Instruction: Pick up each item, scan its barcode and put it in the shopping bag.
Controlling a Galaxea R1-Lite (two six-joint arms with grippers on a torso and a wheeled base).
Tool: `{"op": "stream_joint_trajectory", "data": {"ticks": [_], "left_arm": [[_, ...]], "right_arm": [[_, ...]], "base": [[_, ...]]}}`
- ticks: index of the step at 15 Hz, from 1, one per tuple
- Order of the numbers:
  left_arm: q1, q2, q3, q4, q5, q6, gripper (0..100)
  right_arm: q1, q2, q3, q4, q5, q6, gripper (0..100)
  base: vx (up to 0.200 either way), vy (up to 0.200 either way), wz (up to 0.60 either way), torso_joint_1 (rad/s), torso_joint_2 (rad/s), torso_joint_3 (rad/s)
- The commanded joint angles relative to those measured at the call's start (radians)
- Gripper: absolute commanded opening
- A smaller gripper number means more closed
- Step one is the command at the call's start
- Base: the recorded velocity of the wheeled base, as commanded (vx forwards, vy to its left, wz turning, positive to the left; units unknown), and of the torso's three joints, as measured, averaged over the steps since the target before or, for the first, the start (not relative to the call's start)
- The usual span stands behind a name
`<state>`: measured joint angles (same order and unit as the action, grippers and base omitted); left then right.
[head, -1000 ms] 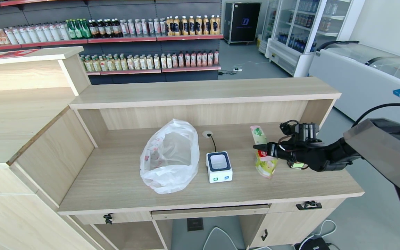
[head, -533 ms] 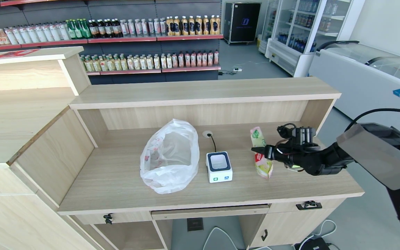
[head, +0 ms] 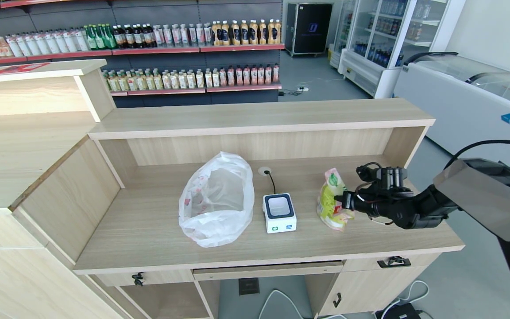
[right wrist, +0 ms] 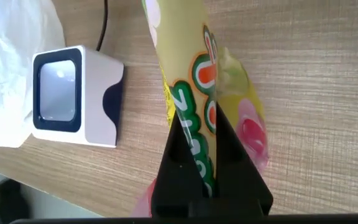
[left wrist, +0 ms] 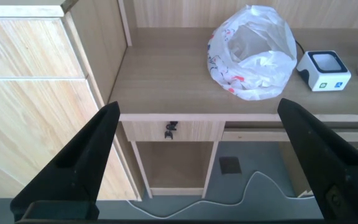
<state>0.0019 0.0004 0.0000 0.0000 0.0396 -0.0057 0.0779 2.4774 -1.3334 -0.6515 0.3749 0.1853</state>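
A yellow-green snack pouch (head: 328,200) stands nearly upright over the right part of the wooden counter (head: 148,230), its lower end close to the surface. My right gripper (head: 341,200) is shut on the pouch's middle from the right side. In the right wrist view my gripper (right wrist: 199,127) pinches the pouch (right wrist: 235,93) between its black fingers (right wrist: 182,158). The white barcode scanner (head: 279,212) sits just left of the pouch, window facing up. A white shopping bag (head: 217,199) lies open left of the scanner. My left gripper (left wrist: 197,106) hangs open, off the counter's front left side.
A raised back wall and ledge (head: 259,116) close the counter's far side, and a side panel (head: 73,195) closes its left. The scanner's cable (head: 272,180) runs to a hole at the back. Bare counter lies in front of the bag and scanner.
My right gripper has turned the pouch so its broad face shows more, and shifted it slightly left toward the scanner. The bag and scanner have not moved.
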Motion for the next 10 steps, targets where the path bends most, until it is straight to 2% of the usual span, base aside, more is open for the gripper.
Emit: {"op": "stream_joint_trajectory", "data": {"ticks": [1,2,4,8,10], "left_arm": [[0.001,0.000,0.000,0.000,0.000,0.000,100],[0.001,0.000,0.000,0.000,0.000,0.000,100],[0.001,0.000,0.000,0.000,0.000,0.000,100],[0.001,0.000,0.000,0.000,0.000,0.000,100],[0.001,0.000,0.000,0.000,0.000,0.000,100]], "right_arm": [[-0.003,-0.068,0.048,-0.023,0.002,-0.012,0],[-0.004,-0.129,0.091,-0.057,0.012,-0.003,0],[-0.001,-0.405,0.224,-0.085,0.159,0.094,0],[-0.003,-0.916,0.422,-0.086,0.443,0.177,0],[-0.032,-1.095,0.508,-0.114,0.576,0.215,0]], "base": [[0.000,0.000,0.00,0.000,0.00,0.000],[0.000,0.000,0.00,0.000,0.00,0.000],[0.000,0.000,0.00,0.000,0.00,0.000],[0.000,0.000,0.00,0.000,0.00,0.000],[0.000,0.000,0.00,0.000,0.00,0.000]]}}
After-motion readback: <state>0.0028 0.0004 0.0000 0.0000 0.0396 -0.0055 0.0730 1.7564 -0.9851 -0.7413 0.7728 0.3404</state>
